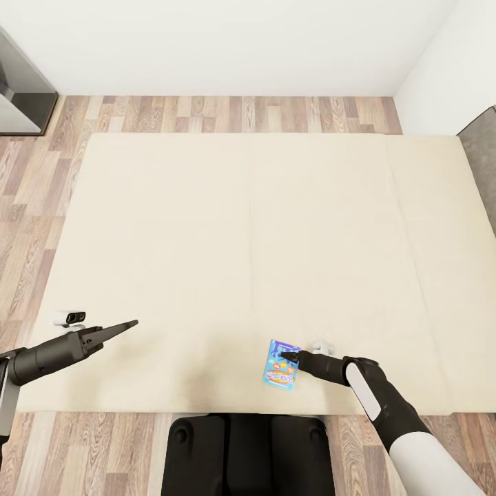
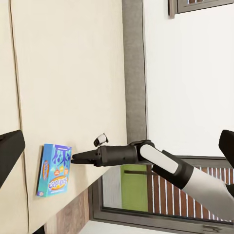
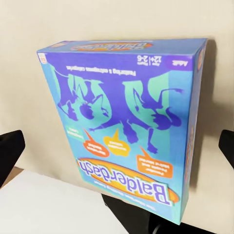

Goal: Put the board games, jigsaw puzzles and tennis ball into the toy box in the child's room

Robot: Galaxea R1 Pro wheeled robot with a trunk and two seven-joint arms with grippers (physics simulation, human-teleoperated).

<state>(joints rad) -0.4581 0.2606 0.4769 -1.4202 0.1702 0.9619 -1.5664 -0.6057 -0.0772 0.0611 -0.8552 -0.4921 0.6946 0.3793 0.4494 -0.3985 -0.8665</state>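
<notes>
A blue board game (image 1: 279,372) printed "Balderdash" lies flat on the beige bed (image 1: 207,227), close to the bed's near edge. My right gripper (image 1: 286,357) hovers over the box's top face, open, with nothing held. In the right wrist view the box (image 3: 126,117) lies ahead between the spread fingers (image 3: 9,148). The left wrist view shows the right gripper (image 2: 74,157) tip at the edge of the box (image 2: 53,168). My left gripper (image 1: 131,323) hangs open over bare mattress at the near left, far from the box.
Wood-plank floor (image 1: 27,179) surrounds the bed on the far, left and near sides. A dark grey unit (image 1: 21,89) stands at the far left, a grey furniture edge (image 1: 482,158) at the far right. My base (image 1: 241,455) is against the bed's near edge.
</notes>
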